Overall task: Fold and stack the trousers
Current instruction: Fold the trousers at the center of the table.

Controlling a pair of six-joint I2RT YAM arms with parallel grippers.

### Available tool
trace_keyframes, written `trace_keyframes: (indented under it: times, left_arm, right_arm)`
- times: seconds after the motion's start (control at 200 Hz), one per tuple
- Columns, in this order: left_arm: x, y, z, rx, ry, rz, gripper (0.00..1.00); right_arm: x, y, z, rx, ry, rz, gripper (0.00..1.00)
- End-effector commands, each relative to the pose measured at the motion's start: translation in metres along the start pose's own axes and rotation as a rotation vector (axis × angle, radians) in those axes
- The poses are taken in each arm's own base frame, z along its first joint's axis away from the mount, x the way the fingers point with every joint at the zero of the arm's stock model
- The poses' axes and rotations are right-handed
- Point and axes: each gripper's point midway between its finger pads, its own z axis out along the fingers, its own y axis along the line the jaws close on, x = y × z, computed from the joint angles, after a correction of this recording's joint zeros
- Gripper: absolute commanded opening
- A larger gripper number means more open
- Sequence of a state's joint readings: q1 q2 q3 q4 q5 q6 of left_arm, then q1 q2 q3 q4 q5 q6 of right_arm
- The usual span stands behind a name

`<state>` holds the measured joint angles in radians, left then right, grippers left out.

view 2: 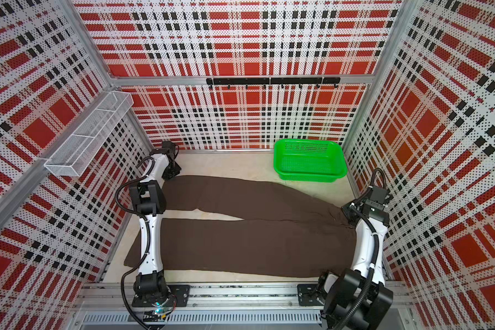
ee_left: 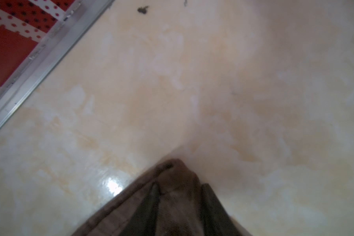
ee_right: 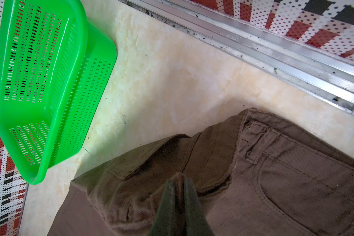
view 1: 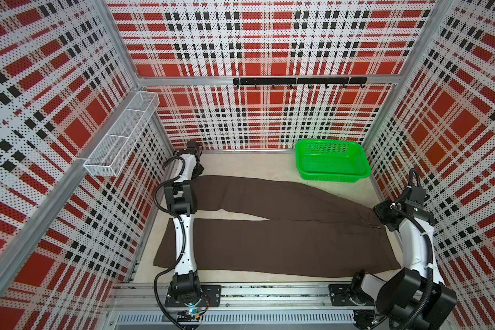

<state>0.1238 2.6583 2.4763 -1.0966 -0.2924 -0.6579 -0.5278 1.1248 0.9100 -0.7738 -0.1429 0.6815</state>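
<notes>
The dark brown trousers [view 1: 269, 243] lie spread across the table in both top views, with the legs to the left and the waist to the right [view 2: 240, 243]. My left gripper [view 1: 197, 171] is down at the far leg's hem by the left wall. In the left wrist view its dark fingers [ee_left: 209, 200] are closing around a raised corner of the trousers [ee_left: 177, 169]. My right gripper [view 1: 383, 218] is at the far corner of the waist. In the right wrist view it [ee_right: 179, 179] pinches a fold of cloth beside a pocket flap [ee_right: 143, 161].
A bright green mesh basket [view 1: 335, 175] stands at the far right of the table, close beyond the waist [ee_right: 39, 81]. A white wire shelf [view 1: 120, 134] hangs on the left wall and a black hook rail [view 1: 297, 81] on the back wall. Metal frame rails [ee_right: 274, 57] border the table.
</notes>
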Motion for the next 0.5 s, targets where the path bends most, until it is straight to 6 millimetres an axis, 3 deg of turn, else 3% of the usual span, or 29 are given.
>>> trace_keyframes:
  times: [0.0,0.065,0.205,0.346,0.496]
  left_arm:
    - [0.037,0.015,0.041,-0.069,0.128,0.012,0.2]
    - [0.035,0.013,0.039,-0.052,0.125,-0.001,0.0]
    - [0.014,0.0,0.017,0.017,0.067,-0.043,0.0]
    - [-0.031,-0.011,-0.04,0.137,-0.059,-0.094,0.0]
    - [-0.071,-0.009,-0.096,0.266,-0.165,-0.14,0.0]
  right_arm:
    - [-0.01,0.005,-0.005,-0.008,-0.023,-0.012,0.0]
    - [-0.011,0.005,-0.004,-0.012,-0.021,-0.01,0.0]
    - [-0.018,0.011,-0.008,-0.037,-0.033,-0.002,0.0]
    - [-0.036,0.023,-0.021,-0.093,-0.08,0.018,0.0]
    - [-0.056,0.031,-0.03,-0.153,-0.132,0.066,0.0]
